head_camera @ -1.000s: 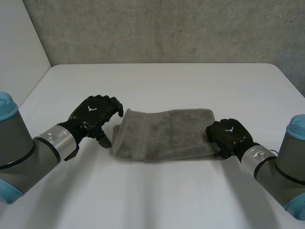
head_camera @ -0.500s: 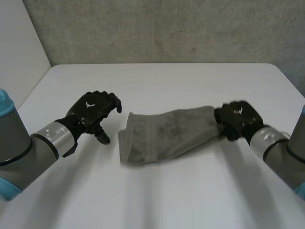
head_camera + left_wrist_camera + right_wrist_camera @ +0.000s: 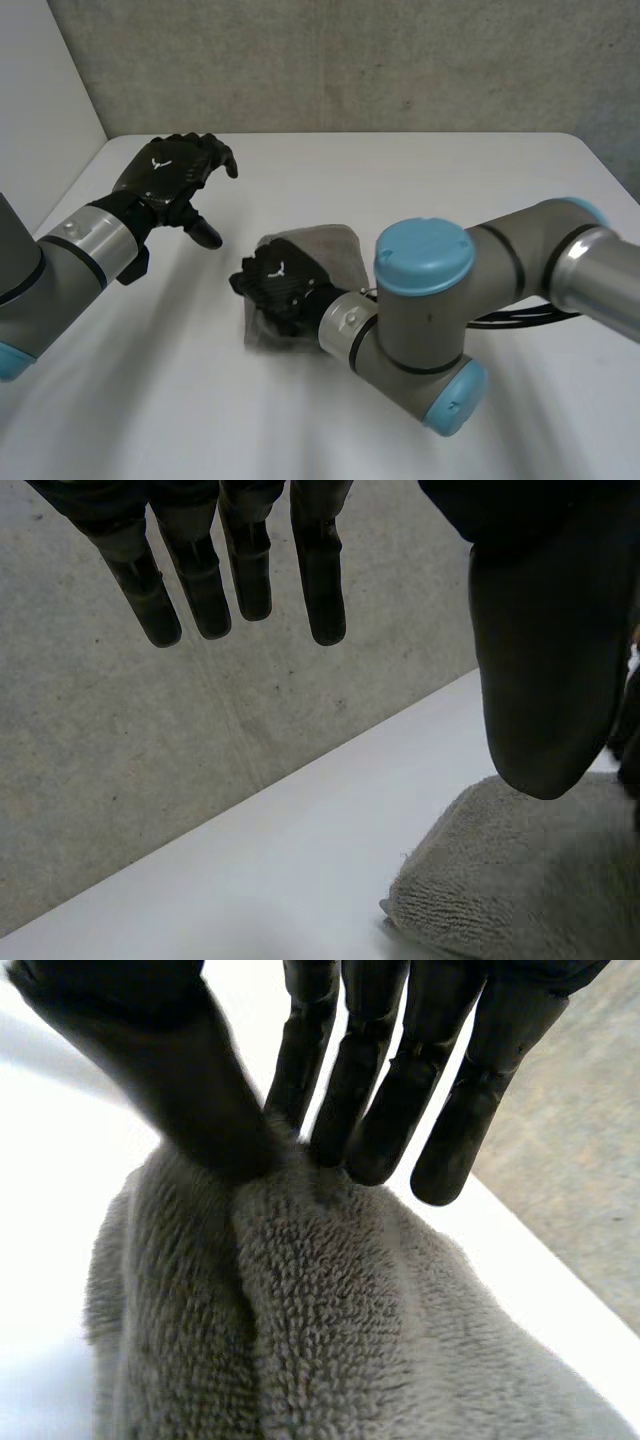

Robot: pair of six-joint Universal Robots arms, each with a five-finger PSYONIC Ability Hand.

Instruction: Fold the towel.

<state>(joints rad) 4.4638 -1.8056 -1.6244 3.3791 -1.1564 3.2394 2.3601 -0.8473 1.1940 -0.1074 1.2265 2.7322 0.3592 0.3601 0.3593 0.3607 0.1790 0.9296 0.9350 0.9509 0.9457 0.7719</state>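
Both hands are over the white table. The right hand sits on the bunched grey towel near mid-table, and its wrist view shows thumb and fingers pinching a ridge of cloth (the head view presents its back). The left hand hovers apart from the towel, fingers loosely curved, holding nothing.

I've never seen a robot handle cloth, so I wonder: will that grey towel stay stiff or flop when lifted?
Probably floppy: the towel bunches into a soft ridge where the right hand pinches it. Likely light, since a pinch alone gathers it. Its looped pile should resist slipping.
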